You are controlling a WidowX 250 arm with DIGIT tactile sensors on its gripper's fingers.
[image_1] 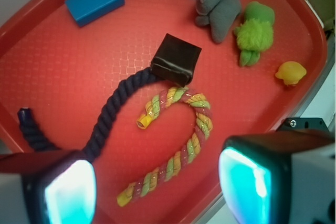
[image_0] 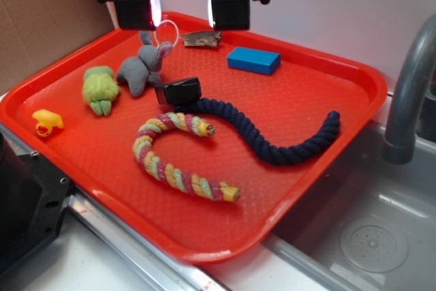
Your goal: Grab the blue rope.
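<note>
The blue rope (image_0: pixel 272 142) is a thick dark navy twisted rope lying curved across the red tray (image_0: pixel 327 90), with a separate black block at its left end. In the wrist view the blue rope (image_1: pixel 113 108) runs from the black block (image_1: pixel 176 59) down to the lower left. My gripper (image_0: pixel 182 6) hangs high above the tray's back, open, with nothing between its fingers. From the wrist camera, the gripper (image_1: pixel 157 187) frames the bare tray and the tail of the pastel rope.
A pink-yellow-green pastel rope (image_0: pixel 174 158) curls in front of the navy one. A bright blue block (image_0: pixel 253 60), a grey plush toy (image_0: pixel 142 68), a green plush (image_0: pixel 100 88) and a yellow duck (image_0: pixel 48 122) also lie on the tray. A sink with a grey faucet (image_0: pixel 409 93) is right.
</note>
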